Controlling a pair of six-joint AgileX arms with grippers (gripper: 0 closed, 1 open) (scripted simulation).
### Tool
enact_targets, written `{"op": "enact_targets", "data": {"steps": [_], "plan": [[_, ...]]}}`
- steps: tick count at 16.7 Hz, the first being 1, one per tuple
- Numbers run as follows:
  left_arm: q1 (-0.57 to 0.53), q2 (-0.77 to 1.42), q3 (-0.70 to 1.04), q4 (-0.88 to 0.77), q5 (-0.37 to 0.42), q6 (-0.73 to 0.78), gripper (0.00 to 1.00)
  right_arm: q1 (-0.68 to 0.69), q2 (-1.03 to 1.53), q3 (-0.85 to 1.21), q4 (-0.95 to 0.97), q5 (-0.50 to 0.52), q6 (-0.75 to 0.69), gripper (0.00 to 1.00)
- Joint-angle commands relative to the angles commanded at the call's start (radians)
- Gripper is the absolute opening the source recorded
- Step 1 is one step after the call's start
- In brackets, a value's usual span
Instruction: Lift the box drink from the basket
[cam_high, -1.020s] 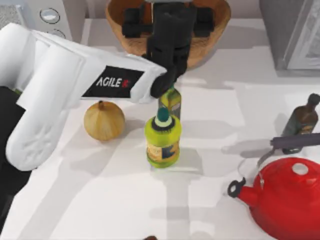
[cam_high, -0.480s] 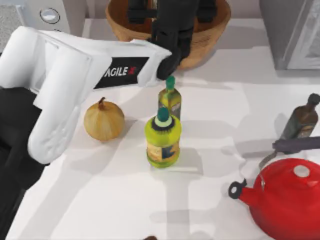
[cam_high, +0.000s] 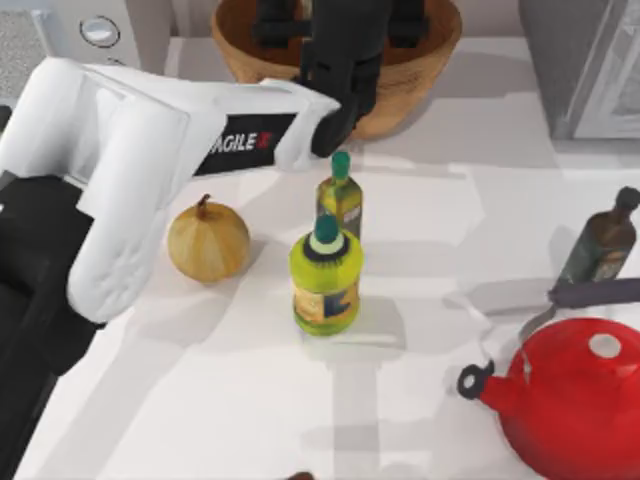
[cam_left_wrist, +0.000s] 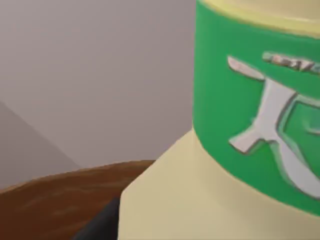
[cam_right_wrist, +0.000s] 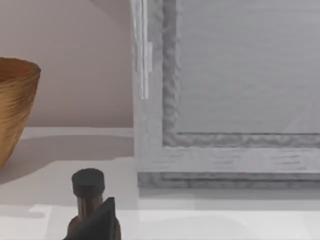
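Note:
The basket (cam_high: 425, 70), a tan woven bowl, stands at the table's far edge; its rim also shows in the left wrist view (cam_left_wrist: 50, 200) and the right wrist view (cam_right_wrist: 15, 100). My left gripper (cam_high: 340, 15) reaches down into the basket, open, its jaws spread wide. From above, the gripper hides the box drink. The box drink (cam_left_wrist: 200, 200) shows very close in the left wrist view as a pale yellow carton with a green printed label. A dark fingertip (cam_left_wrist: 97, 227) lies beside its lower corner. My right gripper (cam_high: 600, 291) is parked at the right edge.
A yellow-green bottle (cam_high: 325, 280) and a small oil bottle (cam_high: 340, 200) stand mid-table, beside an onion (cam_high: 207, 240). A red kettle (cam_high: 575, 400) and a dark bottle (cam_high: 600, 240) sit at the right. A grey cabinet (cam_high: 590, 60) stands at the back right.
My left arm has pushed farther toward the back, carrying the gripper deeper over the basket and uncovering the small oil bottle. The right arm has barely moved.

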Motion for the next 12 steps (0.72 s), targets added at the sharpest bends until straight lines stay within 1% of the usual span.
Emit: {"op": "enact_targets", "data": {"steps": [11, 12], "plan": [[0.000, 0.000, 0.000, 0.000, 0.000, 0.000, 0.02, 0.000, 0.000, 0.000, 0.000, 0.000, 0.000, 1.00], [0.000, 0.000, 0.000, 0.000, 0.000, 0.000, 0.00, 0.000, 0.000, 0.000, 0.000, 0.000, 0.000, 1.00]]}}
